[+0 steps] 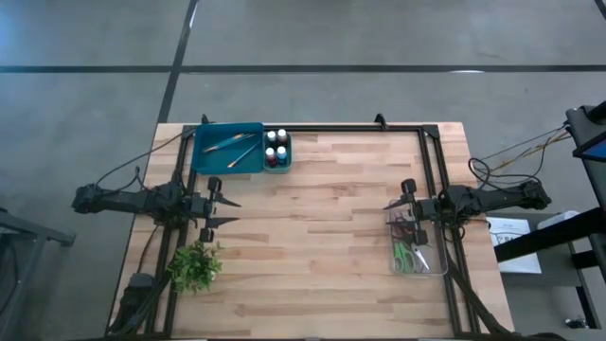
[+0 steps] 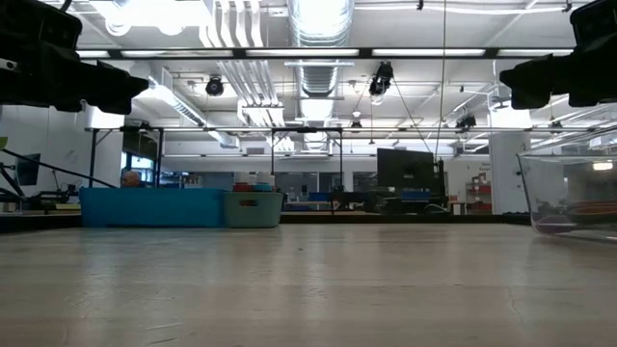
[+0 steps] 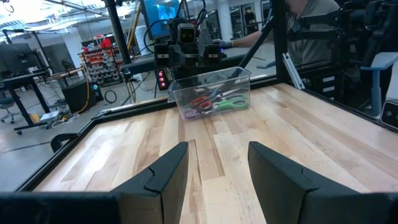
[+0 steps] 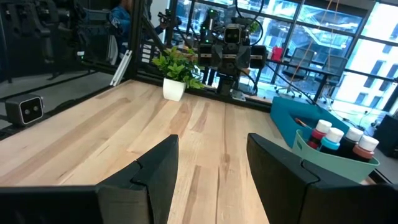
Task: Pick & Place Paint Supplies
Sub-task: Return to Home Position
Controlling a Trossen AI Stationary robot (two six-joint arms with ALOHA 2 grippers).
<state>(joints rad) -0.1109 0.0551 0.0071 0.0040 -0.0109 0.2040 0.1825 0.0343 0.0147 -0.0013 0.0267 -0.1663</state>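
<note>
Left gripper (image 1: 235,212), like right gripper (image 1: 390,215), gapes empty; paintbrushes (image 1: 228,144) lie at its twelve o'clock, inside the blue bin (image 1: 212,162).

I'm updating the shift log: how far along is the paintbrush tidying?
Done: the paintbrushes lie in the blue bin, and none shows loose on the table. In hand: nothing; the left gripper and right gripper hang at opposite table sides, jaws apart and empty. Left: seemingly no brush to move; the arms probably only need to park.
</note>
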